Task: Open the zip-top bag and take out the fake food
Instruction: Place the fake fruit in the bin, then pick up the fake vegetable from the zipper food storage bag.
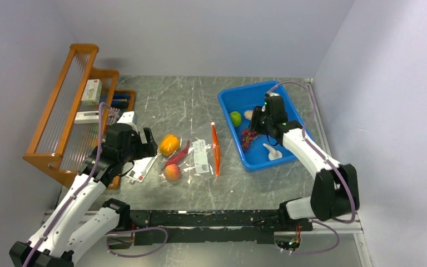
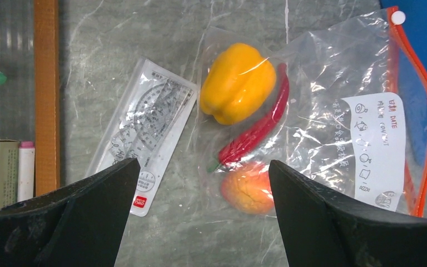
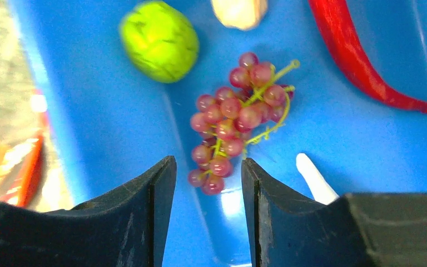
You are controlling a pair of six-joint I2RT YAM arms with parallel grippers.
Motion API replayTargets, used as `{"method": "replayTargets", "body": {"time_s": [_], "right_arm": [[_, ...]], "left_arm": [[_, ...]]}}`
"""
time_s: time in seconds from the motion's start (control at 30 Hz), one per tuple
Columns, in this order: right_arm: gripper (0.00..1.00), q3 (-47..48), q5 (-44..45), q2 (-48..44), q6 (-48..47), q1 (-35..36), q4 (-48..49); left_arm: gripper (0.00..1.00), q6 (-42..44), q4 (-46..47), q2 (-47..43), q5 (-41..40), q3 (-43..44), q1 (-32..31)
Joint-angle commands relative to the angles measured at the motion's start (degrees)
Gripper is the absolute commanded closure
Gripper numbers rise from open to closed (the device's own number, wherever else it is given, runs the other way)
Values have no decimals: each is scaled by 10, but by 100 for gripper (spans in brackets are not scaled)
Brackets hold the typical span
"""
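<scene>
The zip-top bag lies flat mid-table, its orange-red zip strip towards the blue bin. In the left wrist view the bag holds the bell pepper, a red chilli and the peach. My left gripper is open and empty, hovering beside the bag's closed end. My right gripper is open over the bin; the lower end of the grapes lies below its jaws. The lime, garlic, another chilli and a white piece lie in the bin.
The blue bin stands at the back right. A wooden rack with small boxes lines the left side. A flat white card packet lies between the rack and the bag.
</scene>
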Motion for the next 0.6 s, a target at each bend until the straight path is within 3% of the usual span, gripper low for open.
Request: {"method": "replayTargets", "body": {"time_s": [0.0, 0.1, 0.23, 0.4, 0.57], "right_arm": [[53, -15, -66, -74, 6, -3, 35], [54, -38, -159, -117, 0, -2, 80], [57, -129, -302, -185, -5, 18, 253], [57, -218, -267, -255, -97, 113, 366], [61, -213, -213, -242, -243, 218, 306]], "left_arm": [[1, 1, 12, 17, -7, 18, 3], [1, -4, 7, 30, -3, 22, 3], [1, -6, 8, 36, -5, 19, 3], [1, -11, 4, 37, -3, 21, 3], [1, -12, 4, 37, -2, 19, 3]]}}
